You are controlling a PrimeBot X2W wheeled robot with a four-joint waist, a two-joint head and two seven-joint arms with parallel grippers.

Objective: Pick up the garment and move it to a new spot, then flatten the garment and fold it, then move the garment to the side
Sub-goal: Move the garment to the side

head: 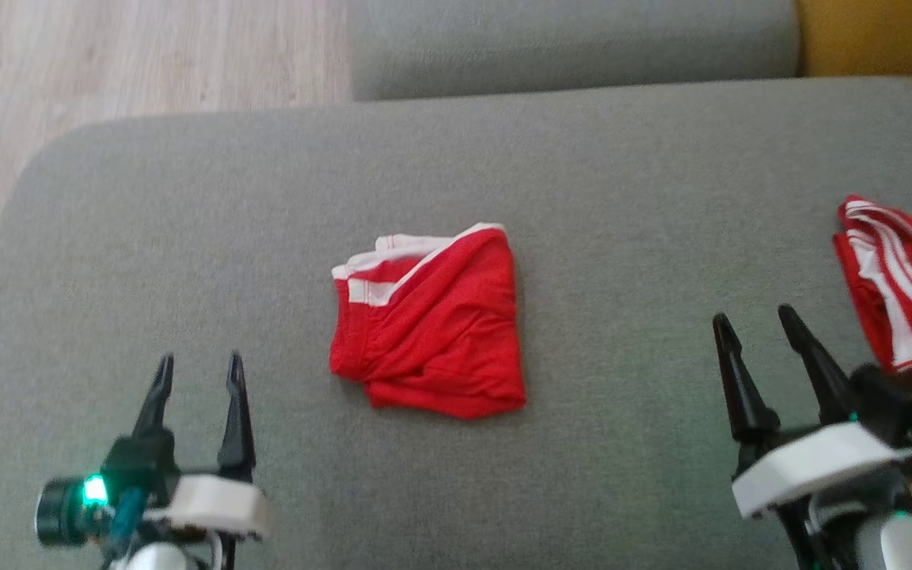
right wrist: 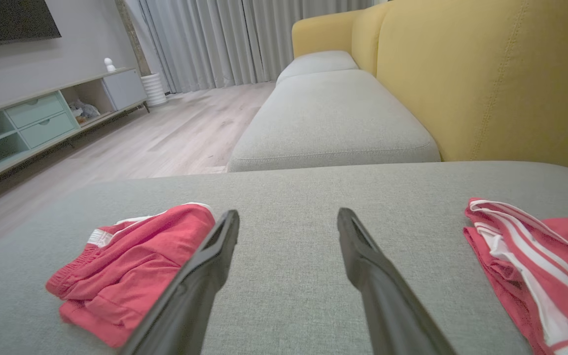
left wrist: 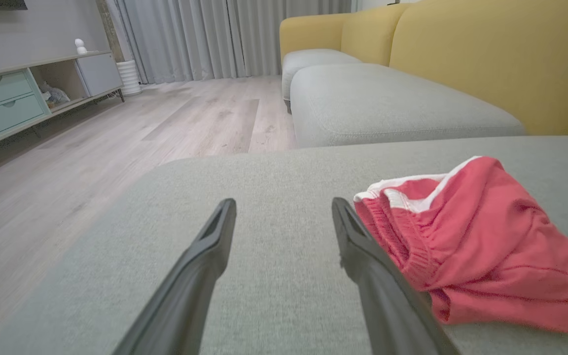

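A red garment (head: 432, 324) with white trim lies folded in a small bundle at the middle of the grey sofa cushion (head: 583, 174). The left wrist view shows this garment (left wrist: 481, 241) just right of the fingers; in the right wrist view the garment (right wrist: 131, 271) lies at the left. My left gripper (head: 196, 374) hovers open at the lower left, clear of the cloth. My right gripper (head: 757, 324) stands open at the lower right, with nothing between its fingers. The left gripper (left wrist: 284, 207) and the right gripper (right wrist: 288, 217) both show spread fingers over bare cushion.
A second red piece with white stripes (head: 907, 285) lies at the cushion's right edge, beside my right gripper, and the same striped piece (right wrist: 535, 266) appears at the right. Wooden floor (head: 108, 63) lies beyond the cushion's left edge. Another grey cushion (head: 575, 39) and a yellow sofa back (right wrist: 486, 74) stand behind.
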